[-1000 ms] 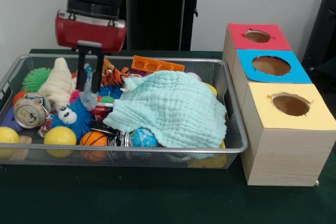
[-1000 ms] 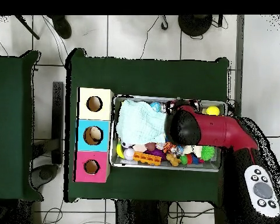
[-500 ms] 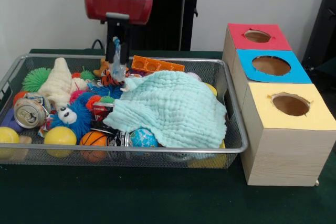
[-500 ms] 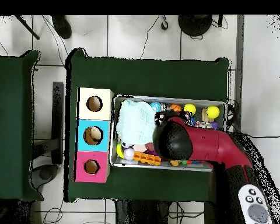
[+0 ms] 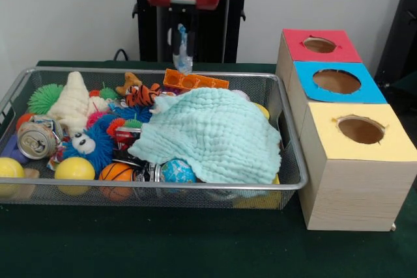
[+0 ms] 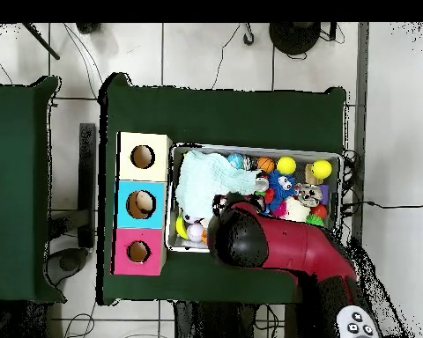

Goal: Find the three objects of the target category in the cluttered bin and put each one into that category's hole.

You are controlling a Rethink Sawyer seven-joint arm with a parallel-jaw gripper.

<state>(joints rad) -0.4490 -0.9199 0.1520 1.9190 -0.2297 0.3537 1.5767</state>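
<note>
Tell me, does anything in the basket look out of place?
Yes. A pale green cloth lies crumpled over the right half of the bin, hiding whatever is beneath. The gripper holds a small clear blue item above the far rim.

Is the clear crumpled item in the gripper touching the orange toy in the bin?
Apart. The front view shows the clear crumpled item hanging from the gripper, held up higher than the orange toy.

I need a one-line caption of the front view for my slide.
Sawyer gripper lifts a small clear crumpled item above the cluttered bin, beside the box with the blue-framed hole.
</note>
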